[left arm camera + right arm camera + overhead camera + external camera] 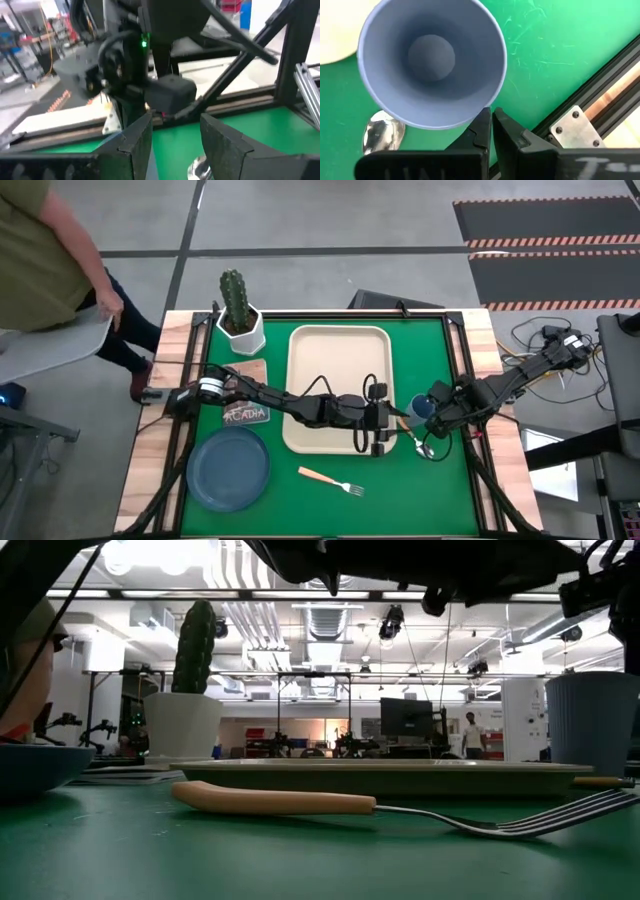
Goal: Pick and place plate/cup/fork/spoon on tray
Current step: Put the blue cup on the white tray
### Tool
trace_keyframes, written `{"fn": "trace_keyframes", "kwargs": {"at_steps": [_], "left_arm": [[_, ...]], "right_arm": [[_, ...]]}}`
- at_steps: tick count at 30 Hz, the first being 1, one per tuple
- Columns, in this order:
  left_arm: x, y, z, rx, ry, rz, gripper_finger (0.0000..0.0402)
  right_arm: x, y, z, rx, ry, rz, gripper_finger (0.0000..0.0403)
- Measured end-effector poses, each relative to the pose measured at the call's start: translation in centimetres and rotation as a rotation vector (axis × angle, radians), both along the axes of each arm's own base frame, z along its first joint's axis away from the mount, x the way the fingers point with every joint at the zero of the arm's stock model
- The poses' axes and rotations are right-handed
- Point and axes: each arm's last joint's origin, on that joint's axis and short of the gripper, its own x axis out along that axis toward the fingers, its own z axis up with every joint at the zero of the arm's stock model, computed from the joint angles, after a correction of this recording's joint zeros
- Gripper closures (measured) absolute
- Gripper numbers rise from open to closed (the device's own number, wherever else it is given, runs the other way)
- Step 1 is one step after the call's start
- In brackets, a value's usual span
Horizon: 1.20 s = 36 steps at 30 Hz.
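Note:
The small blue cup [420, 408] stands upright on the green mat just right of the beige tray [338, 340]. The spoon [424, 448] lies beside it, its silver bowl [382, 136] near the cup's foot. The fork [331, 480] lies on the mat nearer the front, and the dusty-blue plate [228, 468] lies at the front left. My left gripper [175, 145] is open, reaching across the tray to its right rim, with the spoon's bowl [200, 167] showing between its fingers. My right gripper [491, 116] is shut at the cup's rim. My right gripper points down with its shut fingertips [482, 120] at the cup's rim [487, 102], on the side toward the table's right edge. I cannot tell whether they touch it. The cup stands upright on the mat.
A white pot with a green cactus [240, 315] stands at the far left, with a small sign [246, 413] in front of it. A person [45, 265] stands beyond the table's far left corner. The table frame's rail [580, 100] runs close to the cup.

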Motion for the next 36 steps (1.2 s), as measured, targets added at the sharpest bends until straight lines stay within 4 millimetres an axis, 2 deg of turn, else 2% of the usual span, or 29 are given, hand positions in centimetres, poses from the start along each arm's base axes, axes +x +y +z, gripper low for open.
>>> {"fn": "trace_keyframes", "kwargs": {"at_steps": [4, 11, 17, 27, 36], "left_arm": [[0.9, 1.0, -0.5, -0.006, -0.042, -0.023, 0.0256], [3.0, 2.7, -3.8, 0.002, -0.001, -0.014, 0.0256], [4.1, 3.4, -5.2, 0.039, -0.009, -0.016, 0.0256], [4.1, 4.0, -6.8, 0.054, 0.106, 0.007, 0.0256], [4.0, 4.3, -7.0, 0.064, 0.139, 0.069, 0.0256]], "right_arm": [[0.0, 0.0, 0.0, -0.010, -0.005, 0.002, 0.0394], [0.1, 0.0, 0.0, -0.016, -0.010, 0.012, 0.0394], [0.1, 0.0, 0.0, -0.022, -0.014, 0.017, 0.0394], [0.2, 0.0, 0.0, -0.026, -0.021, 0.028, 0.0394], [0.2, 0.0, 0.0, -0.028, -0.030, 0.034, 0.0394]]}}
